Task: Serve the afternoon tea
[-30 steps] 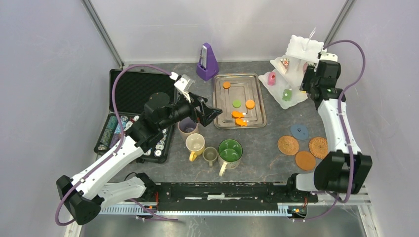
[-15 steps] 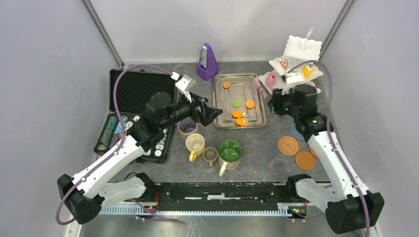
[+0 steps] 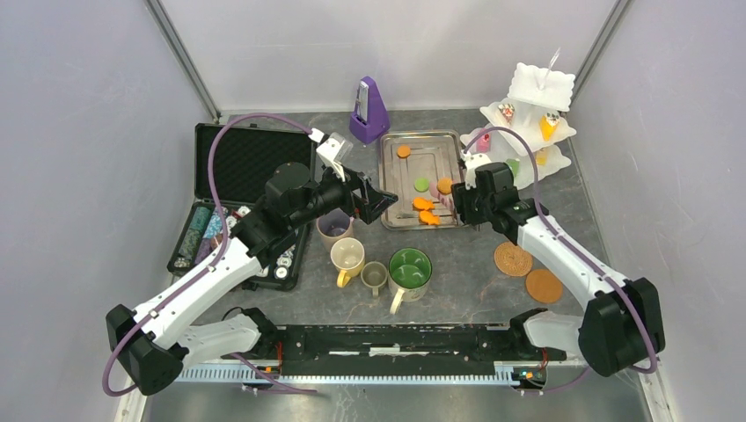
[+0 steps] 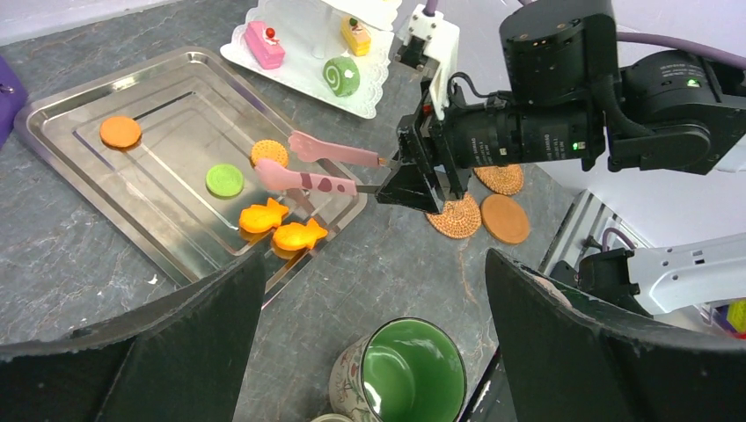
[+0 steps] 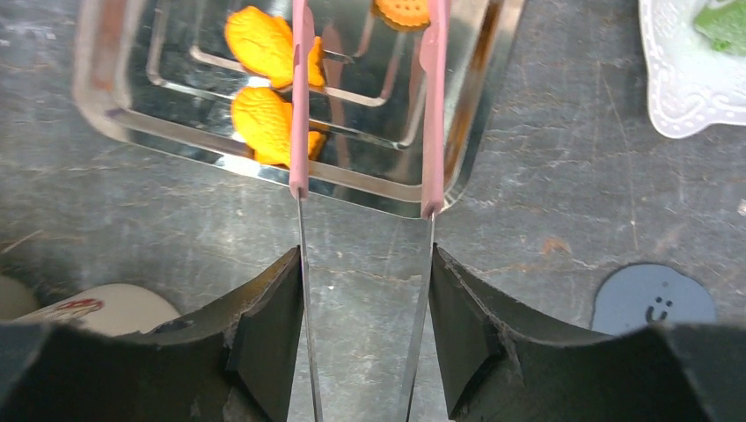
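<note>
Only the top view takes in the black foam-lined case at the left, striped poker chips racked along its near side, and the purple pyramid metronome at the far edge. The left gripper hangs just right of the mauve mug. Its own camera shows its black fingers spread wide, holding nothing. Nearer stand the yellow mug, olive mug and big green mug, which is glossy inside.

The shiny stepped steel tray holds an orange disc, a green disc, a ridged round biscuit and two orange fish pastries. The right gripper clamps pink tongs by their thin metal arms. The wrist views show the soft tips apart with the biscuit between them; contact cannot be told.

The white scalloped stand carries a pink slice, a yellow slice and a green swirl roll. The top view shows two coasters, the left wrist view three. Only the right wrist view shows a grey-blue smiley disc.
</note>
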You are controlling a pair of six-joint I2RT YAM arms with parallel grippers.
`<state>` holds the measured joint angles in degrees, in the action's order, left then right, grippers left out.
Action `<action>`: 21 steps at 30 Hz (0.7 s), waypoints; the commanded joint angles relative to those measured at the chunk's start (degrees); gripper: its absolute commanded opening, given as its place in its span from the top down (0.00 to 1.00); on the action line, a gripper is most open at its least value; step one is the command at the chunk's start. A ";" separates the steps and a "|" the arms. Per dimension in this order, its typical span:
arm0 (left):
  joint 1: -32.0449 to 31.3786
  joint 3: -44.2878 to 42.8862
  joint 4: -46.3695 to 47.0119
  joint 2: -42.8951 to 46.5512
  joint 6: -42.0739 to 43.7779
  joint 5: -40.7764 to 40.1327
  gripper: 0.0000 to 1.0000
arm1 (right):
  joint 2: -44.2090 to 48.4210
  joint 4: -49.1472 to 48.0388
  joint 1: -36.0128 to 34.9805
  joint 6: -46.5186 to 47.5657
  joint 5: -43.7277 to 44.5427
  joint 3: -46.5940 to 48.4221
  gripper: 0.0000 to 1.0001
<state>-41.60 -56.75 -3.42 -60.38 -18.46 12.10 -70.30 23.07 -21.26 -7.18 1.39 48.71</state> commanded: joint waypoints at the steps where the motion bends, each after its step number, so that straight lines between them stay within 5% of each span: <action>1: -0.21 -2.40 0.86 0.13 2.90 -0.32 0.00 | -1.95 0.16 -0.32 1.60 6.78 2.62 0.43; 11: 0.15 -2.38 0.71 1.26 3.70 -1.37 0.00 | -5.80 -2.79 -0.45 1.34 7.58 3.14 0.42; 21: 8.99 -0.71 7.40 0.21 -3.52 6.87 0.00 | -10.57 -7.41 -1.33 0.93 8.16 3.37 0.42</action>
<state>-36.25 -56.75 -2.59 -60.34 -18.61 14.90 -79.70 19.31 -22.28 -5.98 7.90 49.50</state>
